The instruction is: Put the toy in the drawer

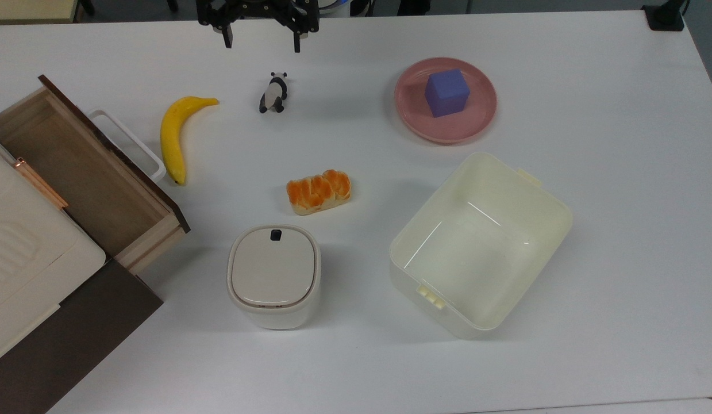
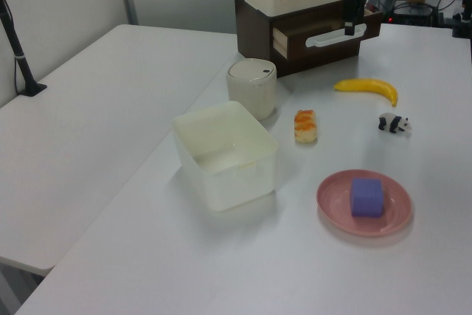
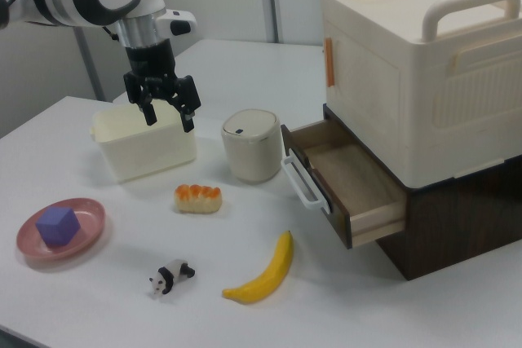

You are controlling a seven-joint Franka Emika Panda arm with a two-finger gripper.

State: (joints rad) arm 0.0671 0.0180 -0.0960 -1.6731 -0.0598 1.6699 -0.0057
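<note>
Little panda toy lies on the smooth white table; the wooden drawer stands open.

In the right view, the toy (image 3: 171, 276) sits low and left beside the curved yellow banana (image 3: 265, 271), bare table around it. Farther back the drawer (image 3: 347, 182) gapes, its back tucked under the cream box (image 3: 416, 63). The gripper (image 3: 167, 112) hangs high, fingers spread wide, holding nothing.

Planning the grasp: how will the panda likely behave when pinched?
The panda looks small and rigid, so probably light and unlikely to deform. Its rounded body and small legs suggest it may slip or tip if the open gripper closes off-center.
</note>
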